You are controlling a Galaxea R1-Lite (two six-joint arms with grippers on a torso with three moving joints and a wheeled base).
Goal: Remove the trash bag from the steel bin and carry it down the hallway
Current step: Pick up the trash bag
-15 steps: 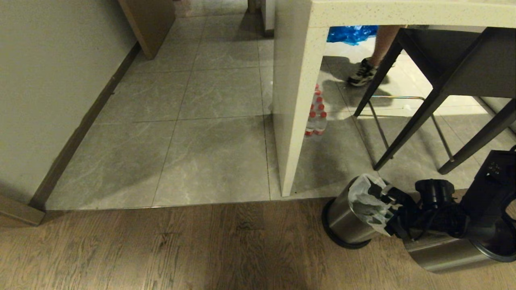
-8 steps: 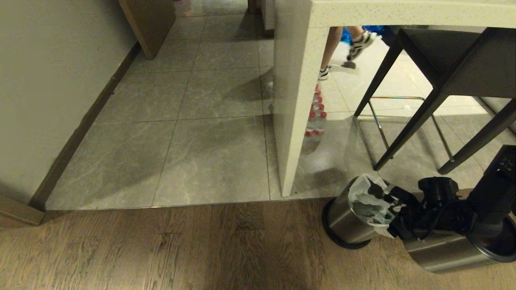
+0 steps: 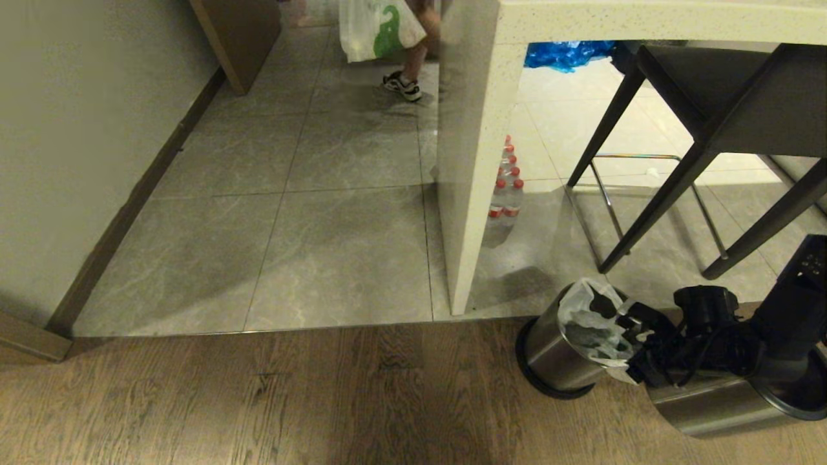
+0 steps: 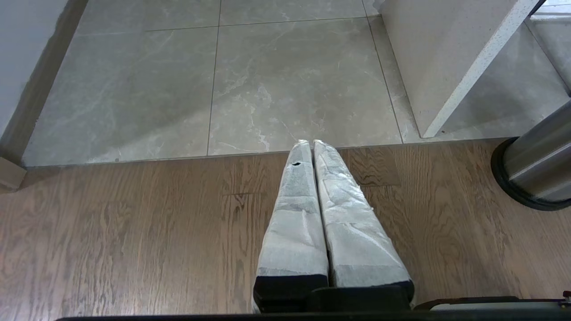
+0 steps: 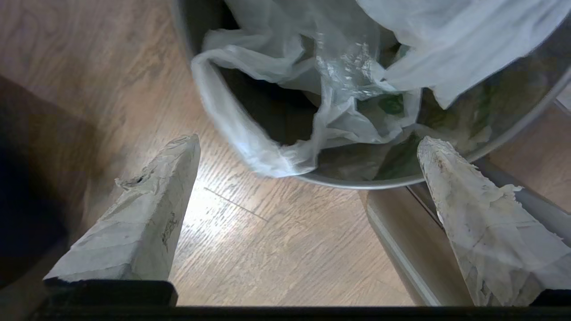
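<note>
Near right, on the wood floor: the small round brushed-steel bin (image 3: 559,358) stands just past the tile edge, beside the pale counter leg (image 3: 475,187), with a second, larger steel cylinder (image 3: 723,403) close on its right.
Bag: I see the thin translucent white trash bag with green marks (image 3: 591,323) sitting in the bin, its crumpled rim folded over the edge and partly slumped inward.
Right gripper (image 3: 636,352): it hovers at the bin's right rim, its two paper-wrapped fingers (image 5: 151,209) spread wide with nothing between them; the bag's loose edge (image 5: 250,142) lies just ahead of the tips.
Left gripper (image 4: 312,209): parked low over the wood floor, fingers pressed together, empty.
Handling: I judge the film light, soft and slippery, likely to stretch or tear if snagged on the steel rim.
Grip point: I would pinch the bunched, doubled rim fold nearest the fingers, not a single layer.
Far left: a person's foot (image 3: 402,85) and a white carrier bag with green print (image 3: 378,29) carried above the grey tiles.
</note>
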